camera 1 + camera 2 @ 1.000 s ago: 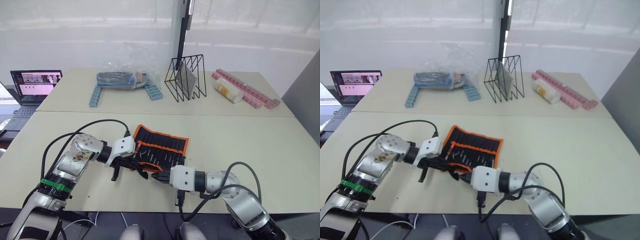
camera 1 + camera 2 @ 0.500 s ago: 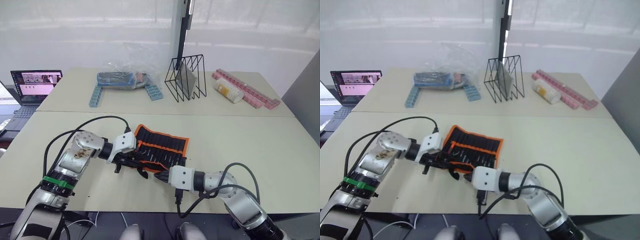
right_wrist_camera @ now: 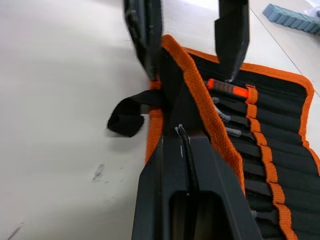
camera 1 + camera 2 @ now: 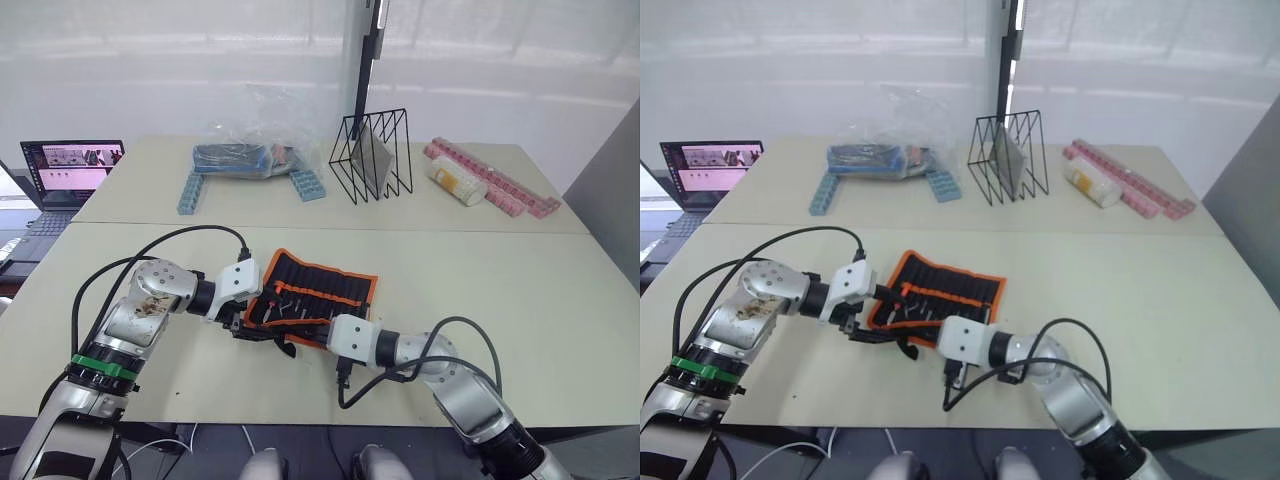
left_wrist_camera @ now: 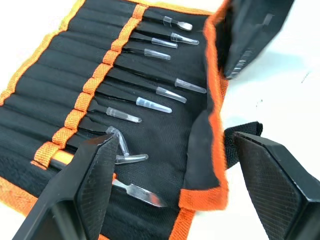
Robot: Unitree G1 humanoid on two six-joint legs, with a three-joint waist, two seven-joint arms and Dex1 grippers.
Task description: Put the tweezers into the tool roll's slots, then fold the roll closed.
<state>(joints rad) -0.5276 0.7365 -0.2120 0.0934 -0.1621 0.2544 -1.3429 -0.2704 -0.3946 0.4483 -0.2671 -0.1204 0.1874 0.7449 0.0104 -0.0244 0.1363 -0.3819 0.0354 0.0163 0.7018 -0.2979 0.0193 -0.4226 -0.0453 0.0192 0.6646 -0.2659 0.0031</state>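
Tweezers (image 5: 150, 95) looked slotted; fold step. Right gripper (image 3: 186, 131) pinched roll (image 4: 318, 290) edge, lifted; left gripper (image 5: 175, 165) wide. Next: fold edge over.

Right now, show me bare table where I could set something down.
Bare: the near table right of the tool roll, and the stretch between roll and wire rack. Crowded: the roll's near-left edge, where left claw and right claw meet.

Open tool roll (image 4: 945, 293) on the table (image 4: 1160, 300) — left gripper (image 4: 872, 322) and right gripper (image 4: 923, 340) at its near edge
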